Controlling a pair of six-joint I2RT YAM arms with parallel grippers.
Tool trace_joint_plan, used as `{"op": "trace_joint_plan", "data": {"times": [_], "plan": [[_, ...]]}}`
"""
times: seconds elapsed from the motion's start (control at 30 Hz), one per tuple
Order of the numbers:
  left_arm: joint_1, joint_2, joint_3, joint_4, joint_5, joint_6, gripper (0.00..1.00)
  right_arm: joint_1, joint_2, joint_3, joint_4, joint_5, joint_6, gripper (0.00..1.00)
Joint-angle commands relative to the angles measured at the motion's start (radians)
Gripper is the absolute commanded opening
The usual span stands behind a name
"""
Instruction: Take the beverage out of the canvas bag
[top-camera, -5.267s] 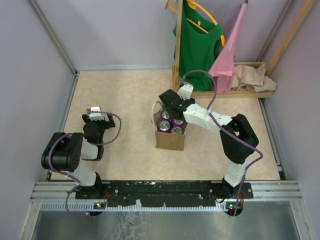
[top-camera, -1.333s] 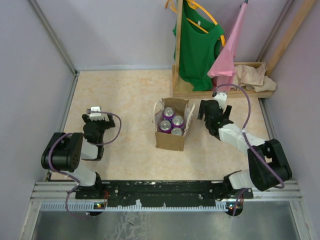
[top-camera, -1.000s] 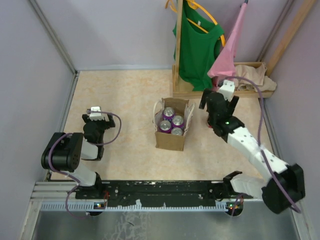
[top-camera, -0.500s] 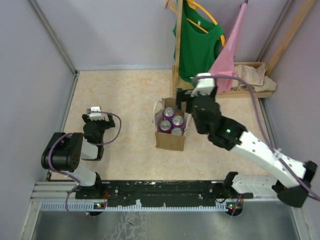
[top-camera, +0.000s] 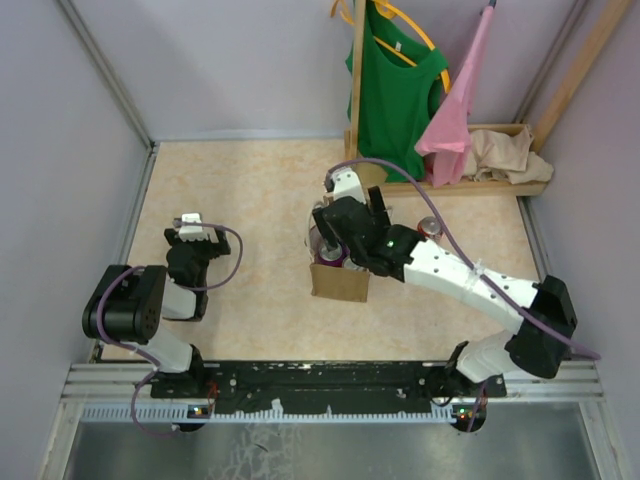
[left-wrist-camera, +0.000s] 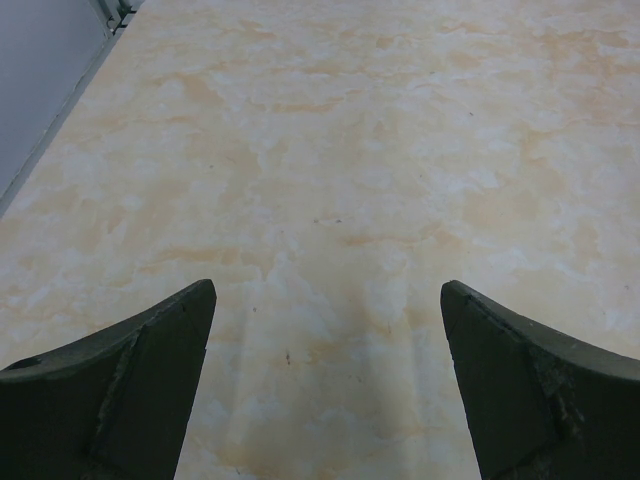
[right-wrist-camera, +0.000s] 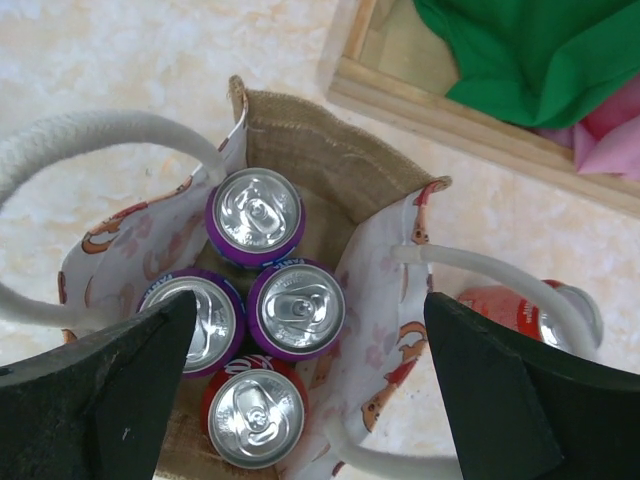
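The canvas bag (top-camera: 340, 283) stands mid-table, tan with pale loop handles. In the right wrist view the bag (right-wrist-camera: 320, 165) holds three purple cans (right-wrist-camera: 296, 308) and one red can (right-wrist-camera: 245, 415), all upright. Another red can (top-camera: 430, 228) stands on the table just right of the bag, also seen in the right wrist view (right-wrist-camera: 515, 310). My right gripper (top-camera: 335, 245) hovers above the bag's opening, open and empty (right-wrist-camera: 310, 300), with its jaws spread narrower than the can cluster. My left gripper (top-camera: 190, 238) rests at the far left, open and empty over bare table (left-wrist-camera: 328, 290).
A wooden rack (top-camera: 465, 185) with a green shirt (top-camera: 392, 90), a pink cloth (top-camera: 455, 115) and a beige cloth (top-camera: 505, 155) stands at the back right, close behind the bag. Grey walls close in the table on the left, back and right.
My right arm swung from beside the rack, right of the bag, back over the bag's opening. A red can now shows standing on the table where that gripper had been. The left arm has not moved.
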Motion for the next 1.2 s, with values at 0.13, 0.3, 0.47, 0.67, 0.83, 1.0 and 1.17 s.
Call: {"op": "trace_joint_plan", "data": {"times": [0.13,0.3,0.47,0.67,0.83,1.0,1.17], "plan": [[-0.006,0.013,0.013,0.019,0.005,0.005,1.00,-0.150,0.045,-0.061,0.028,-0.309,0.068,0.96],[-0.005,0.013,0.013,0.019,0.005,0.005,1.00,-0.180,0.076,-0.090,0.024,-0.394,0.068,0.98],[-0.006,0.013,0.013,0.019,0.005,0.005,1.00,-0.181,0.082,-0.130,0.049,-0.433,0.095,0.99],[-0.005,0.012,0.013,0.019,0.004,0.006,1.00,-0.181,0.078,-0.167,0.071,-0.442,0.131,0.99],[-0.006,0.013,0.013,0.019,0.004,0.005,1.00,-0.181,0.100,-0.184,0.058,-0.399,0.164,0.92],[-0.005,0.013,0.013,0.019,0.005,0.005,1.00,-0.181,0.078,-0.211,0.071,-0.362,0.203,0.82],[-0.006,0.014,0.013,0.019,0.004,0.005,1.00,-0.181,0.030,-0.238,0.100,-0.296,0.273,0.78]]}}
